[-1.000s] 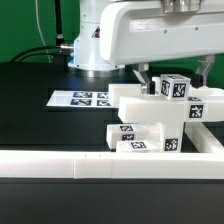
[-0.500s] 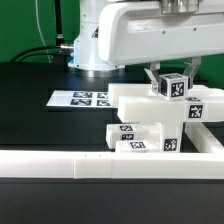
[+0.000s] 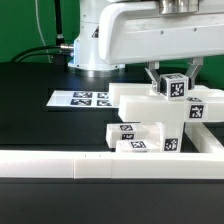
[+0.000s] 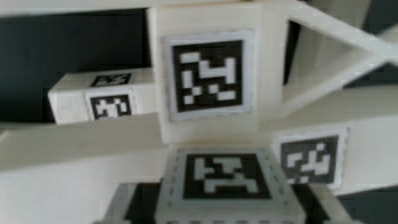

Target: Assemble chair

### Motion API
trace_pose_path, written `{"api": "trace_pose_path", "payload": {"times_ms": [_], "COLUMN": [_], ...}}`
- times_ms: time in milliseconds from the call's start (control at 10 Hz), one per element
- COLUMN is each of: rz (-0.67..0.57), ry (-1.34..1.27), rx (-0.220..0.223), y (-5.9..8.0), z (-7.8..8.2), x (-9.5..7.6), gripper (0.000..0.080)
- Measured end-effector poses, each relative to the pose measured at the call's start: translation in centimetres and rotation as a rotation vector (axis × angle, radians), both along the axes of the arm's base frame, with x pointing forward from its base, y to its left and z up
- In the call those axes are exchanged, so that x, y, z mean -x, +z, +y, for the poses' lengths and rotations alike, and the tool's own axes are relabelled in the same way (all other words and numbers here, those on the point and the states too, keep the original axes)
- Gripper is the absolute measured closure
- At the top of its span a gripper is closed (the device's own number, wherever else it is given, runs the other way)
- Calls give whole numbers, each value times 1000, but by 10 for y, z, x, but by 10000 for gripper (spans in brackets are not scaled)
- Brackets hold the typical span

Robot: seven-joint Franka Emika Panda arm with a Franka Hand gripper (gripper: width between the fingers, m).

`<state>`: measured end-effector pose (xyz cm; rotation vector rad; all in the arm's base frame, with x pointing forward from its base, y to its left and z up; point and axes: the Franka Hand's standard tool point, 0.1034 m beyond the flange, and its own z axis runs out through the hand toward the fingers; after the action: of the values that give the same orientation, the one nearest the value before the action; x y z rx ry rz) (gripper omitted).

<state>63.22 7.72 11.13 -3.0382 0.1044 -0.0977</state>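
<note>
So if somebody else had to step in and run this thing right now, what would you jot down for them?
Gripper: shut on the tagged cube, at the top of the white panels on the exterior view's right.
Tagged blocks lie in front, by the border rail; the marker board lies to the exterior view's left.
Done: cube gripped. Whether any parts are joined, I cannot tell.
Left: seat the cube, then fit the other parts.

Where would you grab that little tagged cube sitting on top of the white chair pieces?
By its two opposite side faces, coming straight down from above. The cube stands proud of the chair part beneath, so its sides are free; the gripper is closed on it just so.
</note>
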Motion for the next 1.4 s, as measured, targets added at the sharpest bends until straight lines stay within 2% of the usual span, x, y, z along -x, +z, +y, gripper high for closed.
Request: {"api": "trace_pose_path", "payload": {"times_ms": [400, 800, 900, 1000, 1100, 1300, 1400], "rz": [42, 87, 94, 92, 91, 78, 65], "ry": [-381, -748, -791, -780, -738, -566, -444], "rx": [-52, -81, -87, -86, -79, -60, -52], "y": [-1, -1, -1, -1, -1, 1, 1], "z": [0, 8, 8, 8, 8, 11, 12], "x": [1, 2, 2, 2, 2, -1, -1], "gripper": [531, 531, 531, 481, 481, 197, 164]}}
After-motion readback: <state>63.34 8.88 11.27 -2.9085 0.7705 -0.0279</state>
